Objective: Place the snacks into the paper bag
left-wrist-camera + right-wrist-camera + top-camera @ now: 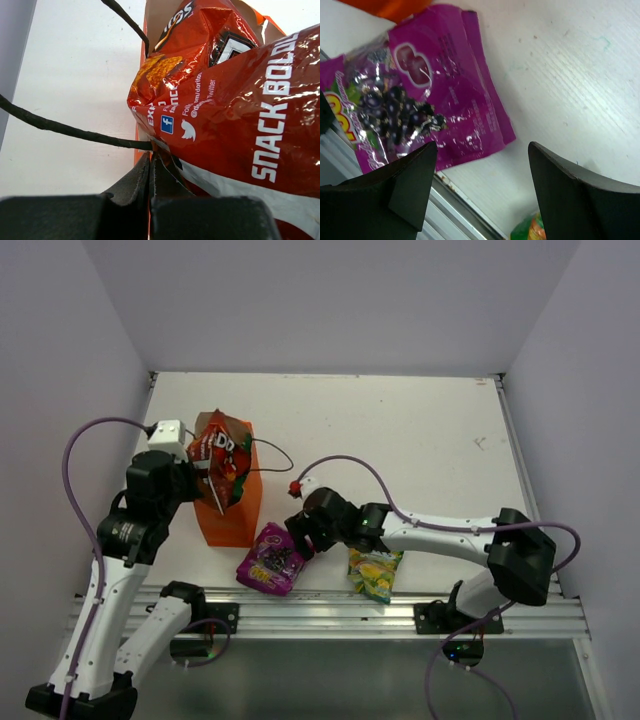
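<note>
Step in hand: likely the pick-up of the purple packet (271, 560), judging by the right hand (301, 537) poised over it.
Right hand: fingers apart, nothing between them; in the wrist view, packet edge and bare desk (400, 430) lie below the gap.
Purple packet: flat on the desk near its front edge, just beside the foot of the paper bag (232, 515) and close to the metal rail (330, 612).
Paper bag: upright on the left part of the desk, mouth up.
Red Doritos bag (218, 462): already in the paper bag, top half standing above the rim and crowding the mouth.
Left hand (188, 480): fingers together, clamped on the bag's rim as far as the wrist view shows, right where a dark cord handle (75, 131) meets the paper.
Yellow-green packet (375, 575): flat on the desk under the right forearm, apart from the purple one, not yet bagged.
Good grasp: straight down over the packet's nearest edge, one finger on either side of the foil, closing on the crimped seam, not the slippery middle.
Good carry: high enough to clear the rim, then down into the open side of the mouth beside the Doritos bag.
Watch for: foil sliding flat along the desk instead of lifting; a snag on the cord handle; a nudge that tips the bag.
</note>
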{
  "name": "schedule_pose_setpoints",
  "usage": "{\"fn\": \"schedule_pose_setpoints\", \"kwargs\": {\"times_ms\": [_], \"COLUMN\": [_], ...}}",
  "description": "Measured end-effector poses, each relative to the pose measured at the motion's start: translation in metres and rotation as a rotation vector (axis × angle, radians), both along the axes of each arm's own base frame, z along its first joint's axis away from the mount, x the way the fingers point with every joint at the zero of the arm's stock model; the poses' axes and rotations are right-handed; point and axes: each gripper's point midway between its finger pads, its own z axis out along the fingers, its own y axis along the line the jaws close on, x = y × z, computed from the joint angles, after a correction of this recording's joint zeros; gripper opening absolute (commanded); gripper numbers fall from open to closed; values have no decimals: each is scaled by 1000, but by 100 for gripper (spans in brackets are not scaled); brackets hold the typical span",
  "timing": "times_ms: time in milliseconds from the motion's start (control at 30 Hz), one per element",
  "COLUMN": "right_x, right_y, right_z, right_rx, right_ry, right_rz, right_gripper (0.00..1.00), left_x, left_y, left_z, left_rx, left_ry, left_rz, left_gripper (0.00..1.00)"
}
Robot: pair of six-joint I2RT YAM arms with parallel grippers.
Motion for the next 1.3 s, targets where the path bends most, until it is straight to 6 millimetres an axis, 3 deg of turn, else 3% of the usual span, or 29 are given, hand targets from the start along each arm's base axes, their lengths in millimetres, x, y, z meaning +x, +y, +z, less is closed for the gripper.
{"fn": "schedule_pose_setpoints", "kwargs": {"times_ms": [133, 333, 367, 433, 467, 500, 533, 767, 900, 967, 1033, 1300], "right_x": [8, 8, 8, 7, 6, 5, 3, 1, -5, -5, -1, 44], "right_y": [19, 31, 32, 34, 35, 35, 35, 34, 9, -10, -27, -51], "right_z": [-4, -32, -33, -34, -35, -37, -39, -33, -22, -6, 25, 202], "right_rx": [56, 47, 49, 58, 63, 62, 63, 76, 10, -45, -84, -53], "right_ry": [-13, 30, 35, 40, 46, 52, 62, 71, 61, 40, -5, -311], "right_rz": [-8, -12, -17, -15, -12, -11, -10, -18, -33, -50, -72, -177], "right_gripper": [77, 77, 71, 50, 24, 7, 1, 0, 0, 0, 0, 0], "left_x": [-2, -7, -7, -8, -8, -8, -8, -7, -4, -2, -1, 1], "left_y": [-1, 0, 1, 1, 1, 1, 1, 1, 0, 0, 0, -2], "left_z": [3, 3, 3, 3, 3, 4, 4, -1, -3, -4, -4, -3], "left_rx": [-4, -1, 0, 5, 8, 10, 11, 12, 12, 12, 12, 10], "left_ry": [-9, -9, -8, -9, -10, -11, -11, -7, -4, -2, -2, -11], "left_rz": [-7, -9, -9, -11, -13, -15, -15, -15, -15, -15, -15, -22], "left_gripper": [0, 0, 0, 0, 0, 0, 0, 0, 0, 0, 0, 0]}}
